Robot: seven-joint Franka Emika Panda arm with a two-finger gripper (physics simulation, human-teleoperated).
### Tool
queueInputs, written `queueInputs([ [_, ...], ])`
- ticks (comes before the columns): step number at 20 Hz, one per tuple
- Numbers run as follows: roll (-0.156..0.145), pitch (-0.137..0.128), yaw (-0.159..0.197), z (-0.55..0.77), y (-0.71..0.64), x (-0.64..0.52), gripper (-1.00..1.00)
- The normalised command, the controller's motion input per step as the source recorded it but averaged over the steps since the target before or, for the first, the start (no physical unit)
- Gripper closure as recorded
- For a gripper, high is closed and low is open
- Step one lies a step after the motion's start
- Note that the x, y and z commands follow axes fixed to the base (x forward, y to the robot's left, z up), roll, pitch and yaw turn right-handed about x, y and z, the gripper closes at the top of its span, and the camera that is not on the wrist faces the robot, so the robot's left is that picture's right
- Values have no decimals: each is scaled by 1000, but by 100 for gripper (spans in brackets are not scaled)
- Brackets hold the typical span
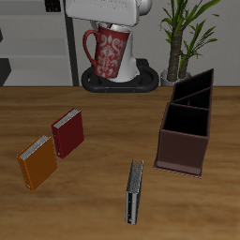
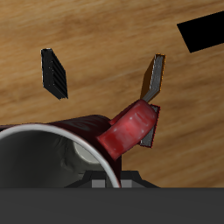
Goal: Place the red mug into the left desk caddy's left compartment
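The red mug (image 1: pixel 108 52), speckled pale with a white inside, hangs high above the back of the table. My gripper (image 1: pixel 109 30) is shut on its rim from above. In the wrist view the mug's white rim (image 2: pixel 39 140) and red handle (image 2: pixel 131 127) fill the space close to the camera, and the fingertips show at the bottom, on either side of the rim. The left desk caddy (image 1: pixel 187 122), a dark maroon-brown open-top box with black dividers, stands on the table well to the side of the mug and nearer the front edge. Its compartments look empty.
A red book (image 1: pixel 67 133) and an orange book (image 1: pixel 37 161) stand upright side by side on the wood. A dark grey book (image 1: pixel 135 192) stands upright near the front edge. A potted plant (image 1: pixel 183 37) stands behind the caddy. The robot's black base (image 1: pixel 120 80) sits under the mug.
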Motion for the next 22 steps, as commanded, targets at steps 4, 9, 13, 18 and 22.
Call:
queueInputs([
  [4,35,-18,44,23,389,-418,100],
  [9,33,-40,20,19,332,-346,100],
  [13,-21,-43,5,-46,257,-321,100],
  [18,-13,-20,-1,-19,156,-141,100],
  [22,-2,-6,-34,-1,312,-229,100],
])
